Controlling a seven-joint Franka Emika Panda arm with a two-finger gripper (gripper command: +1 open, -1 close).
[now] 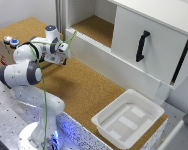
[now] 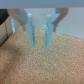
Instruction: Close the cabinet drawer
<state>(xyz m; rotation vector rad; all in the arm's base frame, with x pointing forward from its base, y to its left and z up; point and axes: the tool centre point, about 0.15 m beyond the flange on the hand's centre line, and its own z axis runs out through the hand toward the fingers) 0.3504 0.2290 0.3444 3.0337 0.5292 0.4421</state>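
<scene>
The cabinet drawer (image 1: 111,64) is a long, low white box set under the big white cabinet. Its plain front wall runs diagonally across the exterior view, and the open cabinet's cork-brown floor (image 1: 95,27) shows behind that wall. My gripper (image 1: 64,58) hangs over the cork tabletop, just short of the front wall's end on the exterior view's left, and does not touch it. In the wrist view the gripper (image 2: 40,46) points down at the cork. Its two pale blue fingers (image 2: 31,30) stand apart with nothing between them.
A white panel with a vertical black handle (image 1: 142,46) sits above the drawer on the exterior view's right. A white plastic tub (image 1: 127,118) stands on the cork tabletop (image 1: 84,90) near its corner. A small box with round caps (image 1: 10,41) sits at the far left.
</scene>
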